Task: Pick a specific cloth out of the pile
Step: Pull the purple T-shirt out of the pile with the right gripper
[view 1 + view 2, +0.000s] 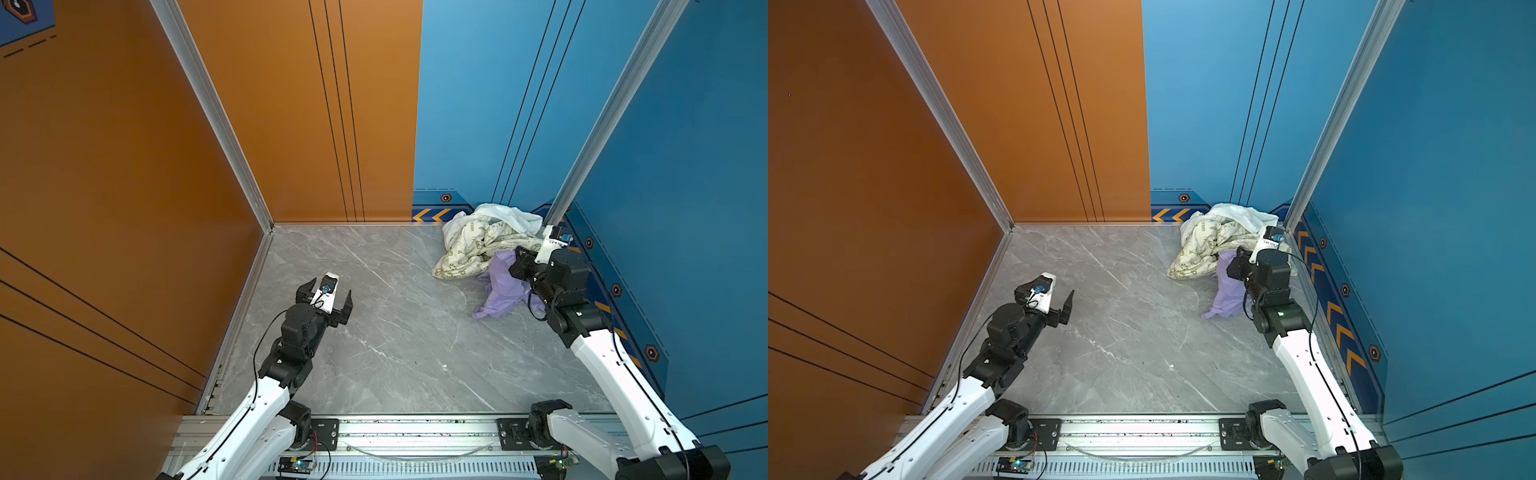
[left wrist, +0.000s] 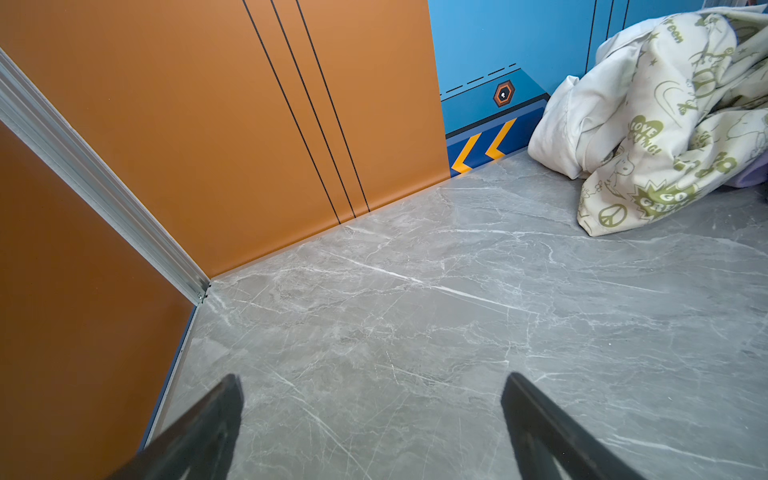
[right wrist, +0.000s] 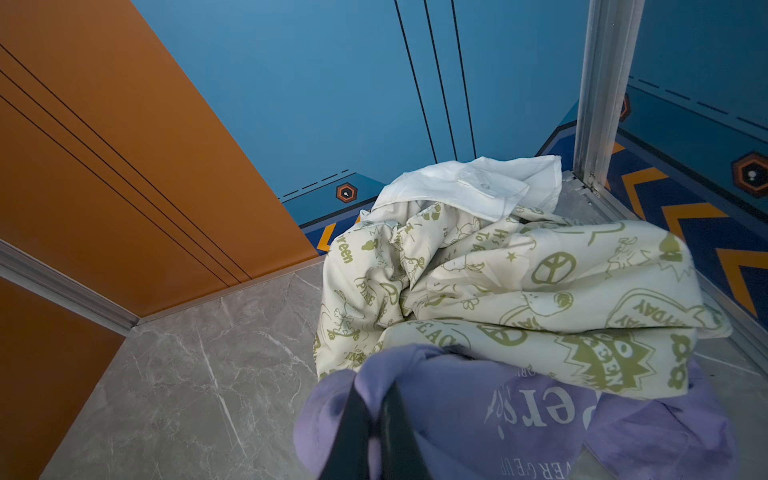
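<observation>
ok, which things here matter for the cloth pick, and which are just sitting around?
In play: lavender cloth, pinched by the shut right gripper; pile of cream printed cloth and white cloth.
Idle: left gripper, open over the tabletop; front rail.

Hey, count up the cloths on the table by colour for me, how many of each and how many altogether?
lavender cloth: 1
plain white cloth: 1
cream cloth with green print: 1
Total: 3
</observation>
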Robot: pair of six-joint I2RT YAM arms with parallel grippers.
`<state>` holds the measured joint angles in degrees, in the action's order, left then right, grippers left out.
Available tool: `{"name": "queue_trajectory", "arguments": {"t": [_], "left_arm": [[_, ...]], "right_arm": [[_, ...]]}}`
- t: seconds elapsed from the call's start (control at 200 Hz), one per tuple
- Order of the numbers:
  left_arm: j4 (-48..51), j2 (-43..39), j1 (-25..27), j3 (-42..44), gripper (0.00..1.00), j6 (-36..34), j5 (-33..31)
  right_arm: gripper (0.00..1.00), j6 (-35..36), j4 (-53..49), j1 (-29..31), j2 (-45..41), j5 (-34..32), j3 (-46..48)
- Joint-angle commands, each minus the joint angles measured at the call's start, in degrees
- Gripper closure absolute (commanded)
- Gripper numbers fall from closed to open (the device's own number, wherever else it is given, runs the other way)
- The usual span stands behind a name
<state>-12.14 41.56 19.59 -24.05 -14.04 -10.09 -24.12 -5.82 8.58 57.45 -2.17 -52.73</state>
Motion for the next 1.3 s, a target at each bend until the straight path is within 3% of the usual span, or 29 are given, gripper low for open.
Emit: {"name": "queue_trajectory", "arguments": {"t": [0.0, 0.551, 0.956, 1.296], "left_arm": [[0.3, -0.73, 0.54, -0.46, 0.02, -0.63, -1.03], [0.39, -0.87, 0.61, -0.39, 0.02, -0.72, -1.25], [0.48, -1.03, 0.72, -0.33, 0.02, -0.81, -1.37], [0.6, -1.04, 0.84, -0.38, 0.02, -0.94, -1.44]], "right_arm": [[1.0, -0.85, 4.51, 0.33, -2.1, -0.54, -0.33], [1.0, -0.59, 3.8, 0.34, -3.92, -1.42, -5.16], [1.0, 1.79, 2.33, 0.16, -0.42, -0.72, -15.96], [1.0, -0.46, 4.39, 0.25, -0.36, 2.12, -21.5]]}}
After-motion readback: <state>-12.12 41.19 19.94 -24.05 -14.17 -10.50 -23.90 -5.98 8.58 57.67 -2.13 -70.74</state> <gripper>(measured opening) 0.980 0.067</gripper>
